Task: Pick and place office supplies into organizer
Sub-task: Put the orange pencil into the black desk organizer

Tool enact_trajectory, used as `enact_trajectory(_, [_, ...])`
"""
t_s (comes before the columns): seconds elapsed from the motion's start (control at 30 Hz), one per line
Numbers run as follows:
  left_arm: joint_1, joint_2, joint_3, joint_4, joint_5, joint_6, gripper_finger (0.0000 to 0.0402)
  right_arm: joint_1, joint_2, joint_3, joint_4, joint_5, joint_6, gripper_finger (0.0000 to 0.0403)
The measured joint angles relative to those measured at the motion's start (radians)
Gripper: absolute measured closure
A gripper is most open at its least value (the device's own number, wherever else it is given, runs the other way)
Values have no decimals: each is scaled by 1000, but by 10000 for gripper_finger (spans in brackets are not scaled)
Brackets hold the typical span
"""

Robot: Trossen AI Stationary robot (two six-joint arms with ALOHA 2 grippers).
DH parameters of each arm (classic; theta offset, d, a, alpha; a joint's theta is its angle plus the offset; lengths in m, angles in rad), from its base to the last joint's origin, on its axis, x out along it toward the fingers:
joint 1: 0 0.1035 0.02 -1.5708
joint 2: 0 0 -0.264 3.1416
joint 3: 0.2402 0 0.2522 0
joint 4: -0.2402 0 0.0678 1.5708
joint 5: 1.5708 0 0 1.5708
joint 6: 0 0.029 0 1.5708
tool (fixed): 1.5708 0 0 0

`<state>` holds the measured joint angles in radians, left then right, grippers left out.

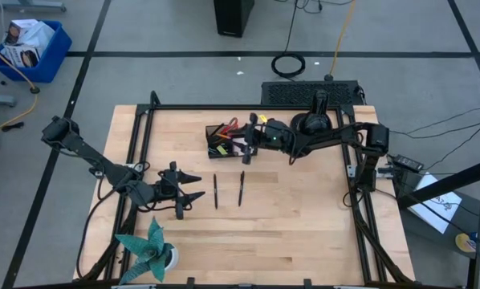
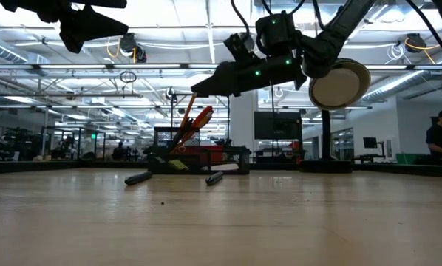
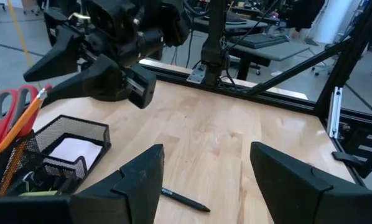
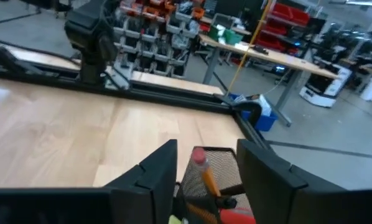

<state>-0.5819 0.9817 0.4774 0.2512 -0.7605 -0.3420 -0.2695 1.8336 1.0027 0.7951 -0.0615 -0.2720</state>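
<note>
Hovering my right gripper (image 1: 246, 151), fingers apart, over the black mesh organizer (image 1: 224, 141); red scissors (image 1: 229, 126) and an orange pencil (image 4: 206, 176) are standing inside.

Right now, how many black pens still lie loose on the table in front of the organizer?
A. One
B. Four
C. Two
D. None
C: the high view shows two thin black pens, one and another, lying side by side on the bare wood, apart from the organizer.
</note>
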Motion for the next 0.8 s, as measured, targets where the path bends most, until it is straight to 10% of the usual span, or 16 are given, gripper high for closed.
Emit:
enact_trajectory(0.47, [1,0,0,-2,-4,2,158,-13,99,79,-11,-73,21,394])
enact_trajectory(0.8, [1,0,0,-17,-3,-8,158,-35,101,109,-44,-74,59,398])
